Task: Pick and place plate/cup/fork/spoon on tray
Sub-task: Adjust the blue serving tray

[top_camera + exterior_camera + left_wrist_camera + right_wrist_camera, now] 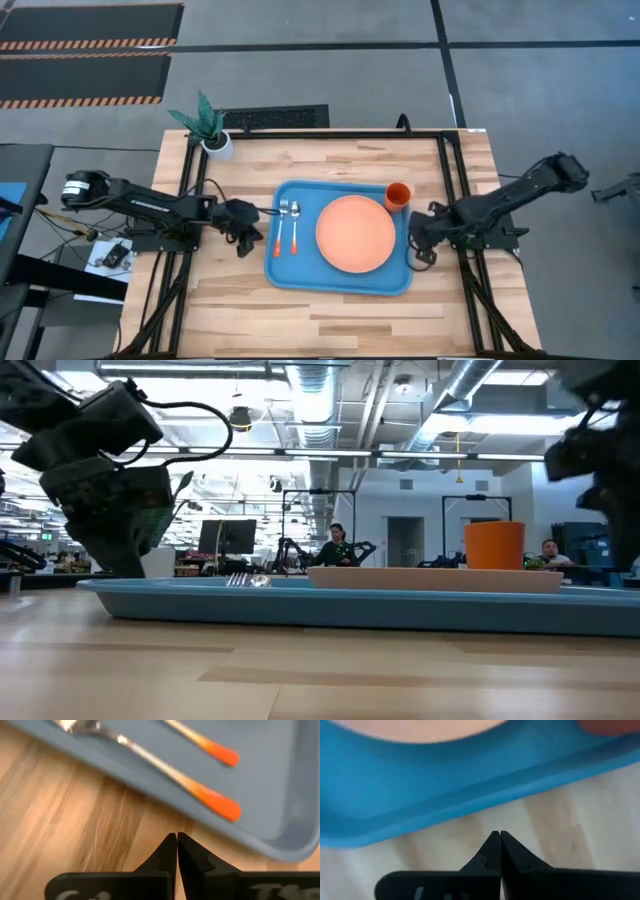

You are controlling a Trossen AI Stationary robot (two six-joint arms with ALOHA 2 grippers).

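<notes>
The blue tray [340,282] lies in the middle of the table. On it rest the salmon-orange plate [355,233], the orange cup [397,195] at its far right corner, and the fork [280,227] and spoon [295,225] side by side at its left. My left gripper [247,243] is shut and empty just off the tray's left rim; its wrist view shows the two orange handles [220,805] on the tray ahead of its fingertips [177,837]. My right gripper [415,245] is shut and empty just off the tray's right rim [470,805].
A white pot with a green plant [210,128] stands at the table's far left corner. A black frame [445,170] runs along the table's sides and far edge. Bare wood lies in front of the tray [330,320].
</notes>
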